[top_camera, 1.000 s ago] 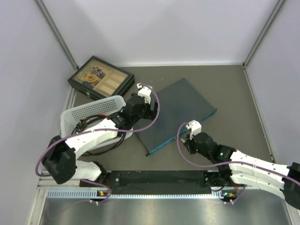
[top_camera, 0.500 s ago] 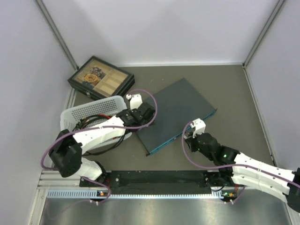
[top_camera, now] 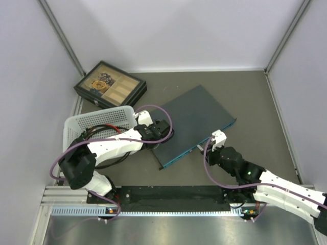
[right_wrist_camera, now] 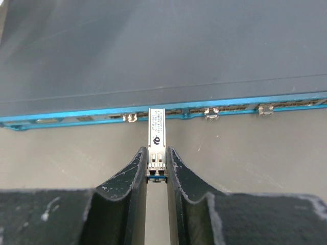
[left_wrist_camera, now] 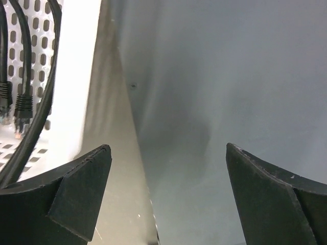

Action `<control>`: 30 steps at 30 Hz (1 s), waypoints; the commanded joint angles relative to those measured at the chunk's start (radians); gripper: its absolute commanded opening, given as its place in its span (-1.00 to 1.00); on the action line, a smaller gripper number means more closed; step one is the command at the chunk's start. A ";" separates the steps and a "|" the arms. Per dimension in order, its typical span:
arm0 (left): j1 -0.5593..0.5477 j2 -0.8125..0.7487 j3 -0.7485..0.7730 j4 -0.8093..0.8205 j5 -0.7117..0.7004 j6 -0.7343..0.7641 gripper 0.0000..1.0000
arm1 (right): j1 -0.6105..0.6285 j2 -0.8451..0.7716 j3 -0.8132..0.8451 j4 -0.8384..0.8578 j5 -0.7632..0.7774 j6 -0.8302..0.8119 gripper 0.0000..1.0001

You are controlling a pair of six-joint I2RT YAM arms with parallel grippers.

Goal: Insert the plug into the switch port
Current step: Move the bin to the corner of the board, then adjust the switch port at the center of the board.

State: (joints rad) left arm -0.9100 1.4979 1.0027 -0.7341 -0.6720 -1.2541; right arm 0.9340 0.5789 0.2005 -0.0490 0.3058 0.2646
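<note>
Your right gripper [right_wrist_camera: 156,155] pinches the plug [right_wrist_camera: 156,133] by its tail, its long axis square to the switch [right_wrist_camera: 153,51], nose at the teal port row [right_wrist_camera: 230,108] straight ahead; the left gripper [left_wrist_camera: 167,148] hangs spread over the switch's short edge.

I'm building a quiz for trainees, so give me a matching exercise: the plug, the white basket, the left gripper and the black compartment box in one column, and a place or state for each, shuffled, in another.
1. plug
2. white basket
3. left gripper
4. black compartment box

A. far left corner of the table
B. pinched in the right gripper, tip at the teal edge of the switch
C. holds black cables
D. open, over the switch's top beside the basket

Pairs: 1-B, 2-C, 3-D, 4-A
</note>
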 commanded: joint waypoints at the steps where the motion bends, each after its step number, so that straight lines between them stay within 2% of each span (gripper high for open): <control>1: 0.040 0.019 -0.055 0.060 -0.051 -0.027 0.96 | 0.012 -0.040 -0.016 0.043 -0.028 -0.019 -1.00; 4: 0.086 0.030 -0.108 0.221 0.012 0.018 0.96 | 0.012 -0.062 -0.021 0.040 -0.036 -0.021 -1.00; 7: 0.105 0.048 -0.127 0.330 0.012 0.082 0.97 | 0.012 -0.076 -0.015 0.026 -0.042 -0.024 -1.00; 11: 0.131 0.090 -0.101 0.419 0.021 0.174 0.95 | 0.012 -0.085 -0.012 0.017 -0.042 -0.024 -1.00; 18: 0.270 0.196 -0.016 0.443 0.098 0.286 0.91 | 0.014 -0.086 -0.004 -0.003 -0.042 -0.010 -1.00; 22: 0.307 0.239 0.010 0.499 0.124 0.340 0.89 | 0.012 -0.086 -0.001 -0.006 -0.039 -0.007 -1.00; 30: 0.399 0.389 0.253 0.542 0.161 0.512 0.87 | 0.012 -0.007 0.001 0.041 -0.028 -0.024 -1.00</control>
State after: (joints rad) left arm -0.5549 1.7943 1.1473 -0.2836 -0.5331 -0.8845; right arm 0.9340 0.5362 0.1829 -0.0681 0.2676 0.2543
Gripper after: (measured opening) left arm 0.942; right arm 0.166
